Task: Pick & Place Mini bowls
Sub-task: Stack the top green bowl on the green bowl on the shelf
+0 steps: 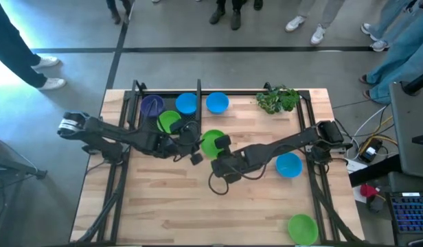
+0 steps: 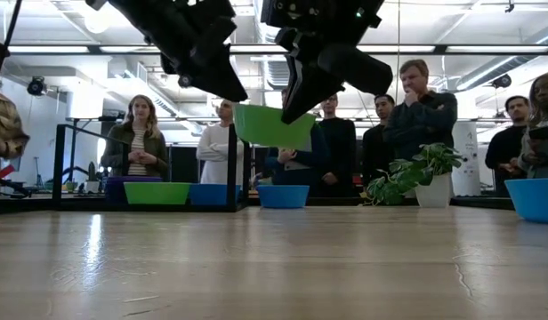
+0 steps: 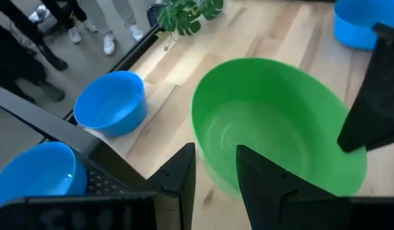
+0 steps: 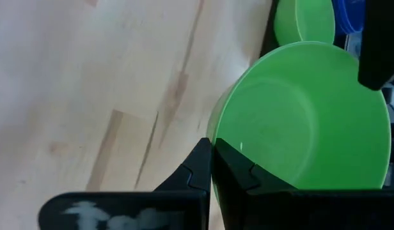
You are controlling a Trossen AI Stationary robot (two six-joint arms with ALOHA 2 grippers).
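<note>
A lime green mini bowl (image 1: 210,145) (image 2: 274,126) is lifted above the table's middle, between both grippers. My right gripper (image 4: 211,156) (image 2: 296,102) is shut on its rim. My left gripper (image 3: 216,169) (image 2: 238,89) is open at the opposite side, one finger (image 3: 183,169) outside the bowl's wall and the other finger (image 3: 258,176) over the inside. I cannot tell whether they touch it. Purple (image 1: 152,105), green (image 1: 169,121) and blue (image 1: 186,103) bowls stand at the far left. My right gripper pinches the green bowl's rim (image 4: 226,144) between its two fingers, one finger inside the bowl and one outside. The fingers come slanting down from the table's right side. The bowl is lifted clear of the table, slightly tilted, with its opening upward.
Another blue bowl (image 1: 217,103) sits at the far edge. A blue bowl (image 1: 288,165) and a green one (image 1: 302,228) lie on the right side. A leafy plant (image 1: 278,99) stands at the far right, and a black frame (image 1: 137,96) at the far left. People stand beyond the far edge.
</note>
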